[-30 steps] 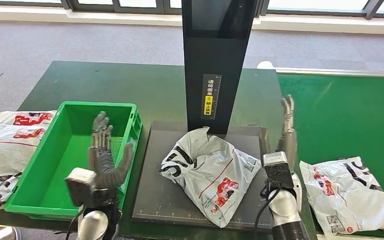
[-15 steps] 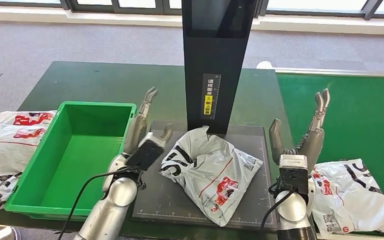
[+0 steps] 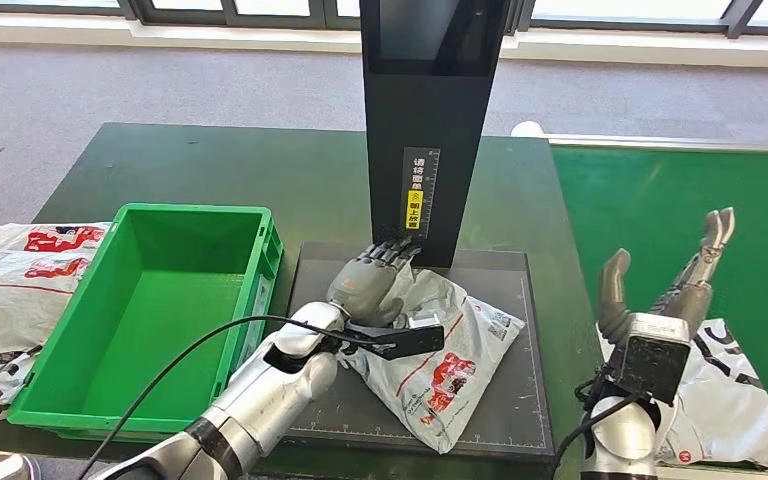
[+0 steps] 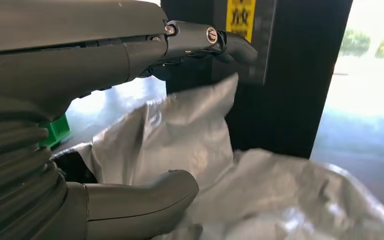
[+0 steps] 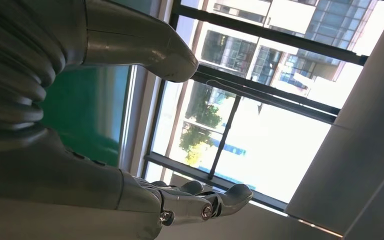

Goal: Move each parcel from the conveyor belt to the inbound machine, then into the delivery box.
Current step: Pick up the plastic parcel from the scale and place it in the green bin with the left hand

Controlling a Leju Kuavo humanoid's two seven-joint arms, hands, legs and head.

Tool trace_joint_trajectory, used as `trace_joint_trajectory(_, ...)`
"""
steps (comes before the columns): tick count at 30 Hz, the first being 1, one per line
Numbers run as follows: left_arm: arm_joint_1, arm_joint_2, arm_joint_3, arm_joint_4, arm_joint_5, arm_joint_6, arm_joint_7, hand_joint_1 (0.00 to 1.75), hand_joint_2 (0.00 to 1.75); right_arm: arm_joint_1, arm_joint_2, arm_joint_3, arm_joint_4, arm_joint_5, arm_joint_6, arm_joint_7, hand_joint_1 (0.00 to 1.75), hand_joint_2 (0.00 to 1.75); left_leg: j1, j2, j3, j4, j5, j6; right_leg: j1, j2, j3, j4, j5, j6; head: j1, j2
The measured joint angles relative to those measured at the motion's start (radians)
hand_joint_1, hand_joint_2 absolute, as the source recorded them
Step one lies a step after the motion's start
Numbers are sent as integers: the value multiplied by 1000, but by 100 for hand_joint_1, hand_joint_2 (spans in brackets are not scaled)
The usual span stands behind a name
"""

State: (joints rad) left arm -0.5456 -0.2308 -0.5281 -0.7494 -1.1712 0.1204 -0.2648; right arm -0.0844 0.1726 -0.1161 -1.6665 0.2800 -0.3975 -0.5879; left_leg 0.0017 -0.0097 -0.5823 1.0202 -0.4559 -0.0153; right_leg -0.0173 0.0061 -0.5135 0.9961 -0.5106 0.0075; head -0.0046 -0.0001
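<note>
Right hand point(image 3: 665, 285) raised, fingers spread, holding nothing, above conveyor belt point(image 3: 660, 210) parcel point(image 3: 730, 400); left hand point(image 3: 370, 285) lies fingers-apart on grey parcel point(image 3: 440, 350) on inbound machine platform point(image 3: 500, 400), grasp not established; green delivery box point(image 3: 140, 300) beside it on desk point(image 3: 210, 165).

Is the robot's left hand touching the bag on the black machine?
Touching. The left wrist view shows the left hand's thumb pressed into the bag.

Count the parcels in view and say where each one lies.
At least 3: one parcel on the scanner platform under the left hand; one parcel on the green belt behind the right hand; and a pile left of the green box, which may hold several overlapping bags.
</note>
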Motion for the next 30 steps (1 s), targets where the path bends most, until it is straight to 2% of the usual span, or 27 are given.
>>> trace_joint_trajectory(13,-28,-6,-26,106,-8,-44,-7,0,175,25,9,-37,-22,-11,0,13,0,175,0,0,0,0,0,0,0,0,1,0,0,0,0,0)
trace_joint_trajectory(17,-35,-9,-40,135,-13,-104,-10,175,175,36,10,-45,-23,-20,1,13,0,175,0,0,0,0,0,0,0,0,0,0,0,0,0,0)
trace_joint_trajectory(21,-56,-15,-63,183,-18,-178,-6,175,175,39,11,-45,-21,-23,-1,12,0,175,0,0,0,0,0,0,0,-1,1,0,0,0,0,0)
trace_joint_trajectory(30,-84,-22,-83,220,-11,-190,-11,175,175,49,11,-45,-10,-30,-6,12,0,175,0,0,1,0,0,0,0,-1,3,0,0,0,0,0)
